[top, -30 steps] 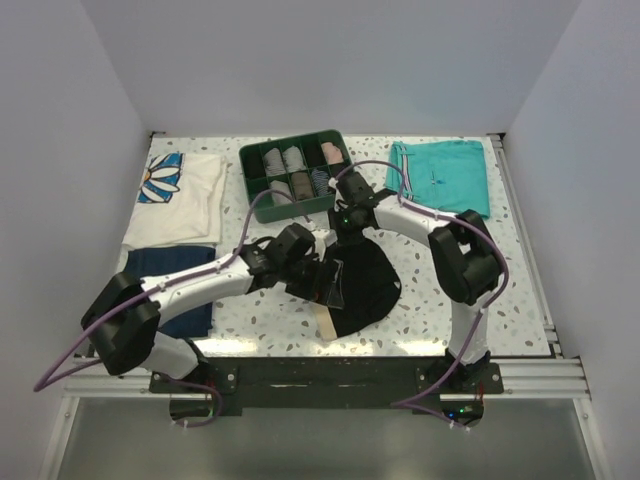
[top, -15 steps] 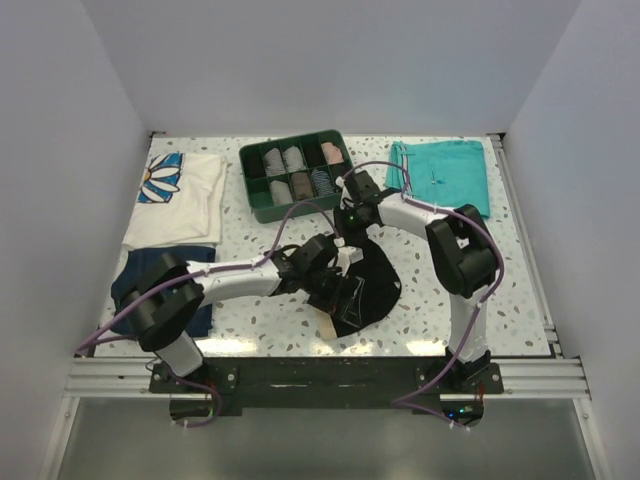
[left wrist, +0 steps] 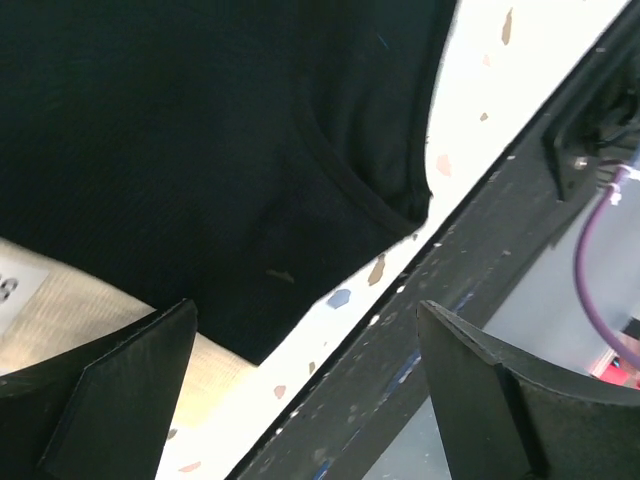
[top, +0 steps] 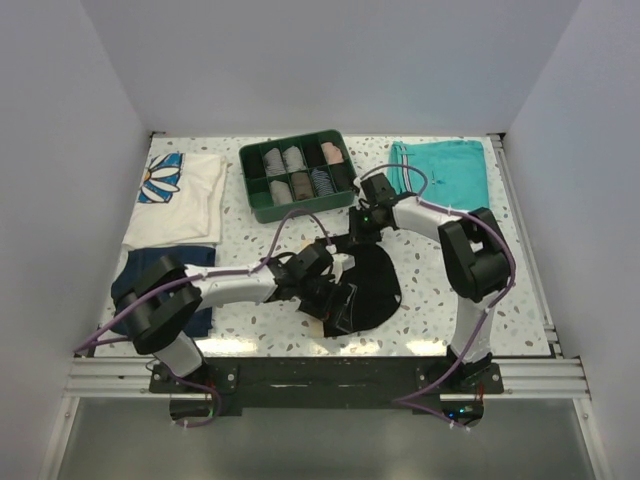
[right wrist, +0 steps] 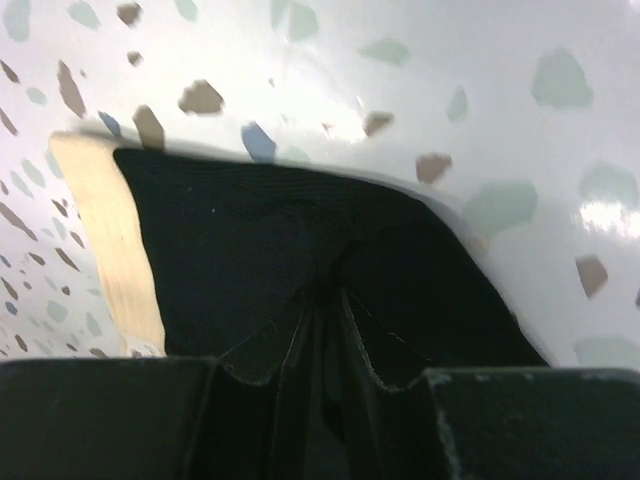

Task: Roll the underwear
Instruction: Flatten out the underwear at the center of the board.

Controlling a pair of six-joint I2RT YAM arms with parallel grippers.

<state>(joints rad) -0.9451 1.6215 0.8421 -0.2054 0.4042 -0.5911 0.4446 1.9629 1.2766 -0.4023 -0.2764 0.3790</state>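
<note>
The underwear (top: 372, 285) lies spread on the speckled bench (top: 470, 290) near its front edge, between the two arms, black side up with a beige band (right wrist: 105, 230) showing along one edge. The right tool (top: 362, 235) sits at the far edge of the cloth. In its own wrist view the black fabric puckers into a crease that runs down between the fingers, so it looks pressed together on a pinch of the underwear, probably to pin or lift that edge so the cloth stays taut. The left tool (left wrist: 305, 325) has its fingers (left wrist: 120, 400) spread wide and holds nothing. It hangs low over the near corner of the cloth, where a leg seam curves close to the bench's dark front rail, likely so it can catch that side and start the roll. No roll has formed yet, and the cloth looks flat. The green tray (top: 258, 205) of small rolled pieces stands behind, well apart, presumably where a finished roll belongs. The teal shorts (top: 445, 175) and the white shirt (top: 185, 200) lie off to either side.
</note>
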